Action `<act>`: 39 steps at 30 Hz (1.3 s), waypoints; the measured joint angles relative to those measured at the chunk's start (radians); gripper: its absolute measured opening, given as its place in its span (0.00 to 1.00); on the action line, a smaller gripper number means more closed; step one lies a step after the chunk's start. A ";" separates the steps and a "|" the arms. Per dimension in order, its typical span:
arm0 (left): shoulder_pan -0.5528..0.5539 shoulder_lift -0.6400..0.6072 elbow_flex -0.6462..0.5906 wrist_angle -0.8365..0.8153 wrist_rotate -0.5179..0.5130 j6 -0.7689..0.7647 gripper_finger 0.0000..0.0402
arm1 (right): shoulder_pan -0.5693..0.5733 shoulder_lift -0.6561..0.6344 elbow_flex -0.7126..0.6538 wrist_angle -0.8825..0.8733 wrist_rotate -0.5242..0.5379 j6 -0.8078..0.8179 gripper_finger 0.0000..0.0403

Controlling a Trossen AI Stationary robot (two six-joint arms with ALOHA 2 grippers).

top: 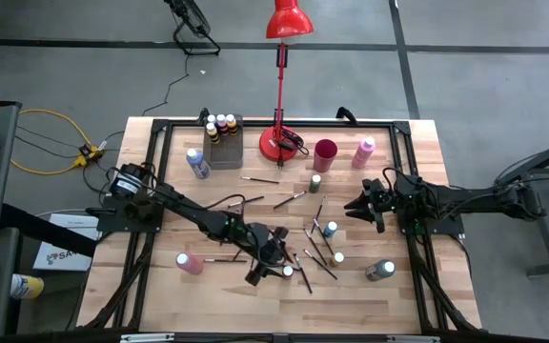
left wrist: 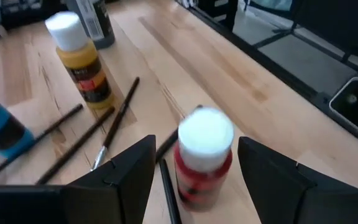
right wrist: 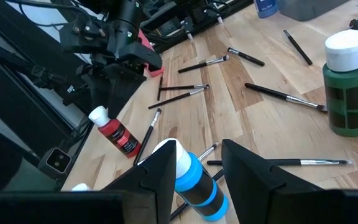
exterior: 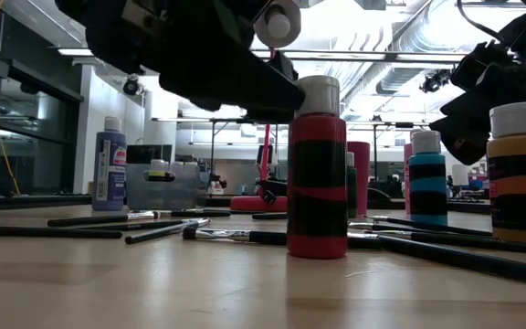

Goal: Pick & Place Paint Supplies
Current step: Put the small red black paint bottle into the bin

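Observation:
A red white-capped paint bottle (left wrist: 202, 152) stands upright on its base near the table's middle (top: 288, 272). My left gripper (top: 273, 259) is low and open, one finger on either side of that bottle; I see no touch. My right gripper (top: 368, 204) hovers open above the table's right half, near a blue-banded bottle (right wrist: 197, 183). A yellow bottle (left wrist: 82, 62) and a green bottle (right wrist: 348, 87) stand close by. Several dark-handled paintbrushes (top: 298, 252) lie flat and scattered around them.
At the far edge stand a grey bin (top: 223, 141) holding bottles, a red lamp (top: 280, 143), a dark red cup (top: 325, 154) and a pink bottle (top: 363, 151). A purple-blue bottle (top: 196, 162) and another pink one (top: 189, 262) stand left. Bare wood lies along the near edge.

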 joint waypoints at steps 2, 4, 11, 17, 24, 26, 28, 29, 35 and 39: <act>0.000 -0.001 0.009 0.007 0.000 0.000 0.56 | 0.000 0.000 0.000 0.000 0.000 0.000 0.30; 0.000 -0.002 0.010 0.002 0.000 0.000 0.56 | 0.000 0.000 0.000 0.002 0.000 0.000 0.30; 0.000 0.012 0.009 0.006 0.000 0.000 0.56 | 0.000 0.000 0.000 0.003 0.000 0.000 0.30; -0.005 0.024 0.009 0.017 0.003 -0.008 0.56 | 0.000 0.000 0.000 0.003 0.000 0.000 0.30; -0.005 0.023 0.018 0.015 0.008 -0.015 0.56 | 0.000 0.000 0.000 0.003 0.000 0.000 0.30; -0.005 0.023 0.026 0.015 0.008 -0.003 0.56 | 0.000 0.000 0.000 0.003 0.000 0.000 0.30; -0.005 0.023 0.028 0.018 0.008 0.001 0.56 | 0.000 0.000 0.000 0.003 0.000 0.000 0.30; -0.005 0.023 0.028 0.015 0.009 0.001 0.56 | 0.000 0.000 0.000 0.003 0.000 0.000 0.30; -0.005 0.031 0.028 0.016 0.015 0.002 0.54 | 0.000 0.000 0.000 0.003 0.000 0.000 0.30; -0.005 0.031 0.028 0.015 0.016 0.002 0.45 | 0.000 0.000 0.000 0.003 0.000 0.000 0.30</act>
